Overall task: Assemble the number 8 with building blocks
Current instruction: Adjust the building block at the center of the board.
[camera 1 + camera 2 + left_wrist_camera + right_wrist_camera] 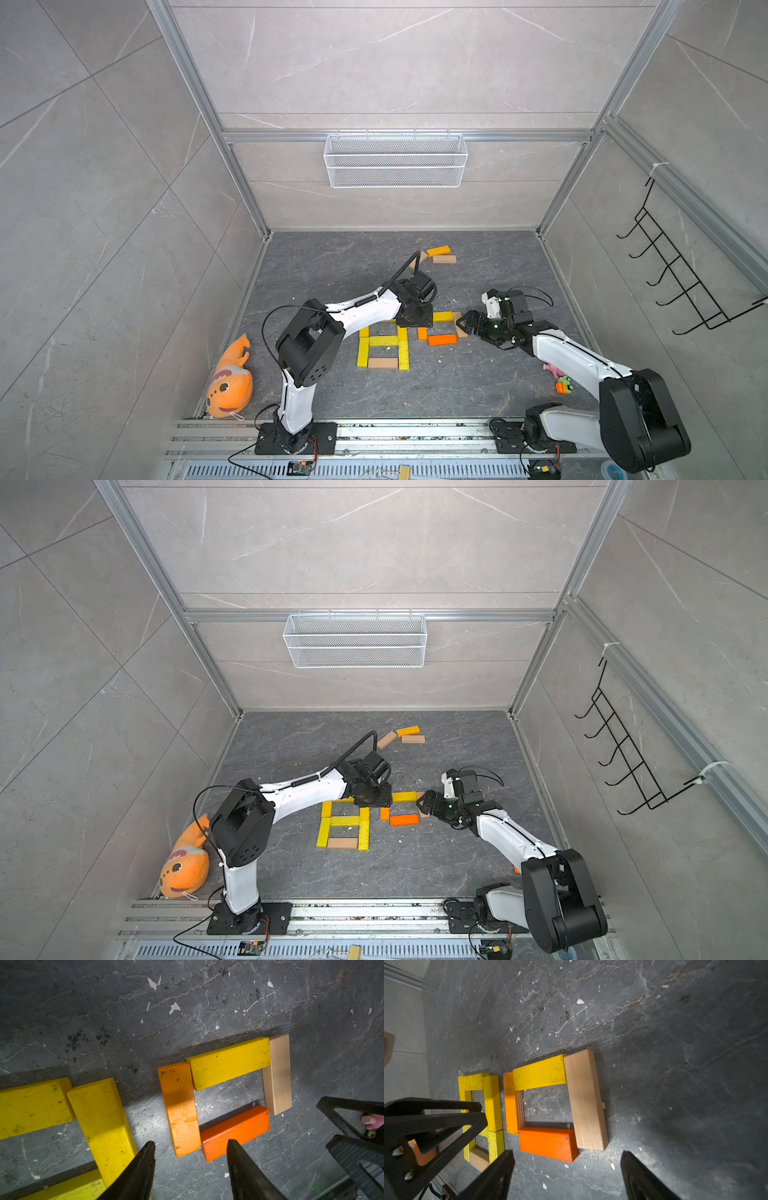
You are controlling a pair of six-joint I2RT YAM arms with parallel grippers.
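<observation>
The building blocks [383, 341] are lying mid-table as a yellow-and-tan figure, with a four-block square [441, 329] sitting just beside it at 2 o'clock and three spare blocks [438, 254] at 12. The left gripper [191, 1141] is hovering over the square with its jaws apart and empty. At 3 o'clock, the right gripper [566, 1152] is gaping wide and holding nothing.

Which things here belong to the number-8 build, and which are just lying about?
Job: yellow-and-tan block figure; orange, yellow and tan block square; three spare blocks at the back.
Lying about: orange plush fish; small pink and green toys; wire basket.
</observation>
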